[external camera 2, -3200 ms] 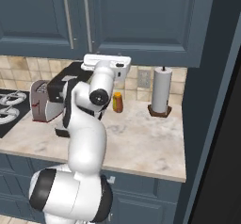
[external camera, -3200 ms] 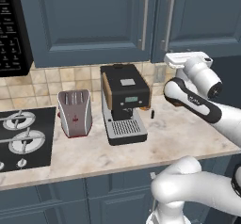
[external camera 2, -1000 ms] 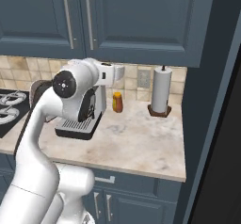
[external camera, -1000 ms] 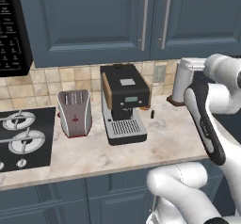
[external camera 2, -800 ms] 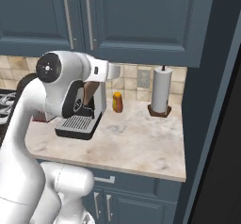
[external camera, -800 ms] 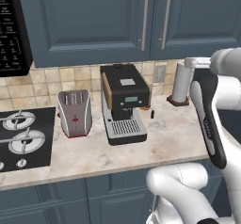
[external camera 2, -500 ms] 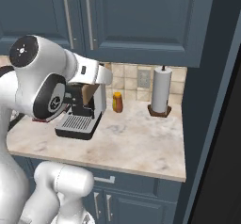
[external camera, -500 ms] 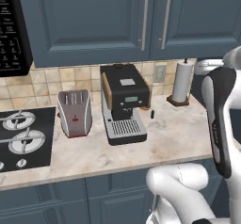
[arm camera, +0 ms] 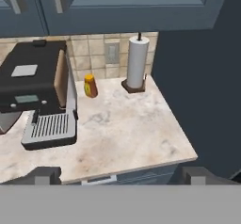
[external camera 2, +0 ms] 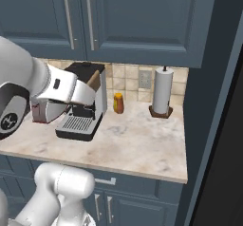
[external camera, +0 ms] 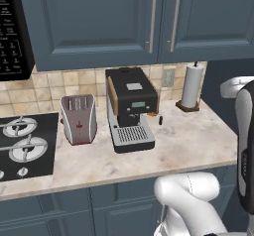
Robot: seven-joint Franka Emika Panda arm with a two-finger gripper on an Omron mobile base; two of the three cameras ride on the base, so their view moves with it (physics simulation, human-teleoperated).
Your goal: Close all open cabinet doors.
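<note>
A: Doors [external camera: 154, 22]?
B: Two upper ones, shut, above the coffee machine [external camera: 130, 108]; towel roll [arm camera: 138, 63] at right.
A: Gripper [arm camera: 120, 176]?
B: Fingers spread wide, empty, above the counter [arm camera: 127, 129].

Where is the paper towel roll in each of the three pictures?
Left base view: the paper towel roll stands at the right end of the counter, against the tiled wall.
Right base view: right of centre, beside the tall dark panel.
Hand view: upper middle, at the back of the counter.
Shared landmark: the black coffee machine stands to its left in every view.
</note>
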